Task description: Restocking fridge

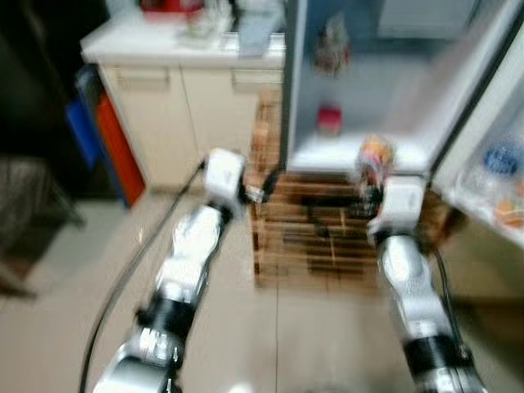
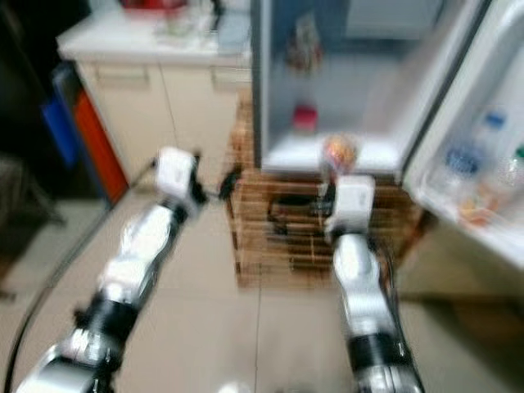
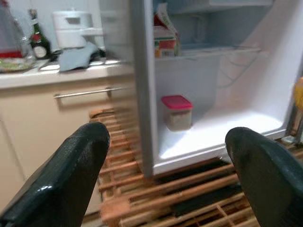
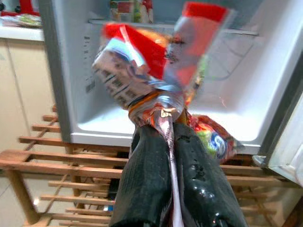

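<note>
**Snack packets in hand, fridge open ahead**

I have the right gripper [image 4: 166,142] with its jaws pressed together on a bunch of snack packets [image 4: 161,71], held by their crimped ends; the red tops stand up above the fingers. In the head views the packets [image 1: 375,157] are just in front of the lower edge of the open fridge [image 1: 360,98], at about 1 o'clock from me. The left gripper [image 3: 170,165] is empty, its jaws wide apart, and it points at the fridge from 11 o'clock.

I judge this to be the carrying step: the packets are near the fridge but not yet inside. On the bottom shelf a small tub with a red lid [image 3: 176,112] stands at the left side, and a carton [image 3: 164,38] is on the shelf above. The fridge rests on a wooden rack [image 1: 319,237].

Next I must reach forward over the lower edge and set the packets on the bare part of the shelf, to the right of the tub. The head views are blurred, so I should go slowly.
</note>
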Robot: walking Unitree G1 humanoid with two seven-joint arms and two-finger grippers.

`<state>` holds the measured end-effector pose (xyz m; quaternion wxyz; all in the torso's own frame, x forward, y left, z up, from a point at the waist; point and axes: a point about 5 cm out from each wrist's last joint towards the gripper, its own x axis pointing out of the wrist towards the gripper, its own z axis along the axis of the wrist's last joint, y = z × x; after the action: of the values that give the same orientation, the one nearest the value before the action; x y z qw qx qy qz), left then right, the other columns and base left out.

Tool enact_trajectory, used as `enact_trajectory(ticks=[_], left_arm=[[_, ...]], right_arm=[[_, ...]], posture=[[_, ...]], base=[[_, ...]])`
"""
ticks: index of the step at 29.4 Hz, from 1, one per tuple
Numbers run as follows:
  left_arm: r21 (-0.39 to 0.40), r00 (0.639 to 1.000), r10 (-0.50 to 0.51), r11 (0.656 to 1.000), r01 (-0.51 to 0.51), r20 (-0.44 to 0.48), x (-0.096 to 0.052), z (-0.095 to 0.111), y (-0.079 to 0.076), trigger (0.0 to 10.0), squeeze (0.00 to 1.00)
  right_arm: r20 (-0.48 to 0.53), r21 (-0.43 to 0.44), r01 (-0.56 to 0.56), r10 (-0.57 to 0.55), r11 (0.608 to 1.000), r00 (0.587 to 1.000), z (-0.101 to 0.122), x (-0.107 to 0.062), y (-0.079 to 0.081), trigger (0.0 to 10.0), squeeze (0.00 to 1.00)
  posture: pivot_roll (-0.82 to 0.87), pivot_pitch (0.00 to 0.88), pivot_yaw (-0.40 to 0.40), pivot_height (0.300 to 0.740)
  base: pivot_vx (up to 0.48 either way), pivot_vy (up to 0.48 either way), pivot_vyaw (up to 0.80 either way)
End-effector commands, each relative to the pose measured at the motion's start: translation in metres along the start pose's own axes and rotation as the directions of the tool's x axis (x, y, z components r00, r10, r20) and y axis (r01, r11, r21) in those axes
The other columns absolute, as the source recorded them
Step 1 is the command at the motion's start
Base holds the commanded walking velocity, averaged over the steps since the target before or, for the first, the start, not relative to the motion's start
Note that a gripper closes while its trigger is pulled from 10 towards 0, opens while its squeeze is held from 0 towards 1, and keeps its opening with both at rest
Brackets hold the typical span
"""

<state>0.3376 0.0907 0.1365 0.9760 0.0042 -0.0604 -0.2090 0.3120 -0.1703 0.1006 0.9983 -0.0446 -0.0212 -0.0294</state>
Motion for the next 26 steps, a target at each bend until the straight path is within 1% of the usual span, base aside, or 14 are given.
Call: enact_trajectory(ticks=[1,9,11,13,15,17,20,24,25,26], left_arm=[[0.010,0.999,-0.033,0.999,0.033,0.011,0.004,0.005,-0.006,10.0,0.00],[0.009,0.999,-0.046,0.999,0.046,0.011,0.004,0.005,-0.008,10.0,0.00],[0.039,0.998,-0.062,0.997,0.061,0.017,0.004,0.006,-0.009,10.0,0.00],[0.051,0.997,-0.072,0.996,0.071,0.021,0.003,0.007,-0.010,10.0,0.00],[0.069,0.995,-0.095,0.993,0.093,0.031,0.003,0.009,-0.014,10.0,0.00],[0.092,0.993,-0.108,0.990,0.104,0.037,0.003,0.010,-0.017,10.0,0.00],[0.095,0.996,-0.090,0.992,0.088,0.026,0.004,0.009,-0.017,10.0,0.00],[0.104,0.998,-0.066,0.992,0.064,0.015,0.004,0.008,-0.014,10.0,0.00],[0.111,0.998,-0.058,0.992,0.056,0.009,0.004,0.007,-0.013,10.0,0.00],[0.073,0.996,-0.089,0.993,0.088,0.005,0.004,0.007,-0.015,10.0,0.00]], right_arm=[[0.024,-0.006,-0.001,0.002,1.000,1.000,0.006,0.003,0.003,0.0,0.00],[0.024,-0.007,-0.011,0.011,1.000,1.000,0.008,0.006,0.011,0.0,0.00],[0.026,-0.011,-0.009,0.009,1.000,1.000,0.009,0.008,0.011,0.0,0.00],[0.030,-0.019,-0.001,0.001,1.000,1.000,0.010,0.009,0.010,0.0,0.00],[0.033,-0.046,0.031,-0.029,0.998,0.999,0.012,0.011,0.007,0.0,0.00],[0.014,-0.068,0.054,-0.053,0.996,0.999,0.010,0.013,0.004,0.0,0.00],[-0.005,-0.087,0.085,-0.086,0.993,0.996,0.007,0.013,-0.002,0.0,0.00],[-0.012,-0.089,0.092,-0.093,0.992,0.996,0.005,0.013,-0.004,0.0,0.00],[-0.014,-0.089,0.096,-0.098,0.991,0.995,0.004,0.012,-0.004,0.0,0.00],[-0.015,-0.088,0.097,-0.099,0.991,0.995,0.004,0.012,-0.004,0.0,0.00]], posture=[[-0.12,0.000,0.032,0.740],[-0.11,0.000,0.026,0.740],[-0.11,0.000,0.026,0.740],[-0.11,0.000,0.024,0.740],[-0.11,0.000,0.023,0.740],[-0.10,0.000,0.022,0.740],[-0.10,0.000,0.023,0.740],[-0.10,0.000,0.024,0.740],[-0.10,0.000,0.025,0.740],[-0.10,0.000,0.025,0.740]], base=[[0.480,0.000,0.00],[0.480,0.000,0.00],[0.480,0.000,0.00],[0.480,0.000,0.00],[0.480,0.000,0.00],[0.396,0.000,-0.26],[0.000,0.000,-0.80],[0.000,0.000,-0.79],[0.000,0.000,0.00],[0.000,0.000,0.00]])
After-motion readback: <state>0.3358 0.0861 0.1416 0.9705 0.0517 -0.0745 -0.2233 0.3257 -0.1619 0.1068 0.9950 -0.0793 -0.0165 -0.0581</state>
